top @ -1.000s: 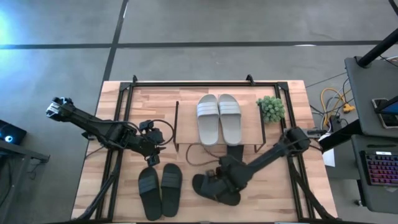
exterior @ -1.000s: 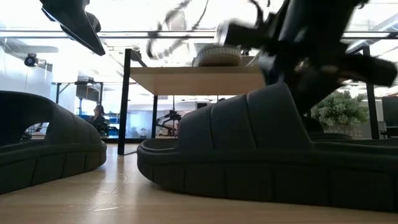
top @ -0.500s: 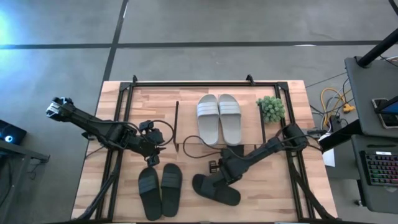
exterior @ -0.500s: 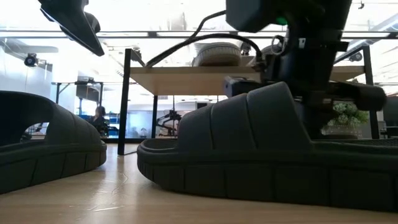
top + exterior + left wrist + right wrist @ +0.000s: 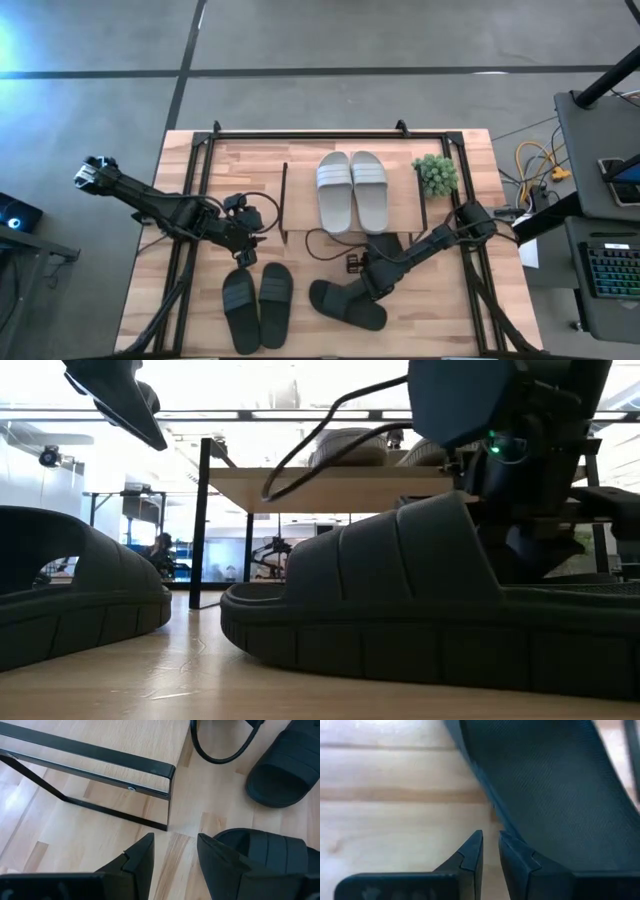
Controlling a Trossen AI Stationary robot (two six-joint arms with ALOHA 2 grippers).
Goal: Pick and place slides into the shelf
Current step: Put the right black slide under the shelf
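The shelf [image 5: 300, 200] stands mid-table with a light grey-white pair of slides [image 5: 352, 190] on its top board. A black pair [image 5: 257, 305] lies near the front edge. A lone black slide [image 5: 345, 303] lies to its right, and another dark slide end [image 5: 387, 245] shows under the shelf's near edge. My right gripper [image 5: 490, 842] is down at the lone slide's far side [image 5: 366, 284], its fingers shut to a narrow gap. My left gripper [image 5: 175, 852] [image 5: 244, 252] hangs open above the table, left of the shelf. My right gripper comes down slanting from the table's far right. Its fingertips [image 5: 507, 842] stand at the rim of the footbed of the dark slide under the shelf's near edge, one over the footbed and one over the wood. I cannot tell whether they touch that slide; the lone one lies flat on the table.
A small potted plant [image 5: 435, 173] stands right of the shelf. The shelf's black side frame [image 5: 120, 762] is just ahead of my left gripper. Cables loop over the table near both arms. Black rails run along the table's edges.
My right gripper has moved from above the lone black slide toward the shelf and down behind the slide's far side, rolling as it went. The gap between its fingers looks unchanged. The slide has stayed where it was.
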